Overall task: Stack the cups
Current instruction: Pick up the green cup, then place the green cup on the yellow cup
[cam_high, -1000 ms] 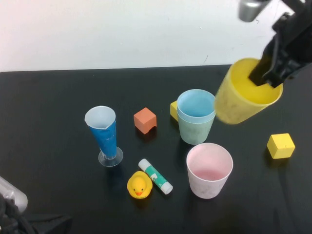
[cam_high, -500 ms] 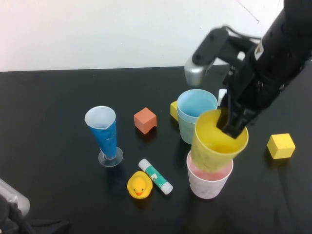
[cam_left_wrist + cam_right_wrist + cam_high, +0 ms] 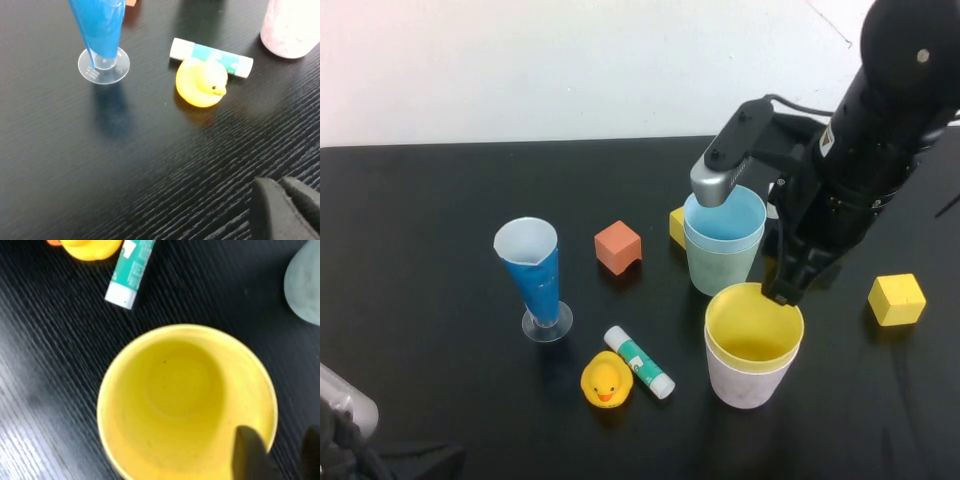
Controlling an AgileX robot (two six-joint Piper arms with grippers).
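1. We count four cups on the black tabletop point(image 3: 440, 200), standing as two nested pairs.
2. The yellow cup point(image 3: 754, 328) sits inside the pale pink cup point(image 3: 748, 380), near the front right of the middle.
3. The light blue cup point(image 3: 724, 220) sits inside the pale green cup point(image 3: 720, 268), just behind that first pair.
4. We see two yellow cubes: one yellow cube point(image 3: 896, 299) to the right of the cups, the other yellow cube point(image 3: 677, 226) partly hidden behind the green cup's left side.
5. One orange cube point(image 3: 618, 247) lies left of the blue-and-green pair.
6. One tall blue cone-shaped glass point(image 3: 533, 272) stands upright on a clear round foot, well to the left.
7. One rubber duck point(image 3: 606, 380) and one glue stick point(image 3: 639, 361) lie just beside each other at the front.
8. The right pincer point(image 3: 784, 293) is at the yellow cup's back rim, its fingers point(image 3: 252, 452) spread, one on either side of the wall.
9. The left pincer point(image 3: 285, 210) stays low at the near left corner, pressed together and holding nothing.
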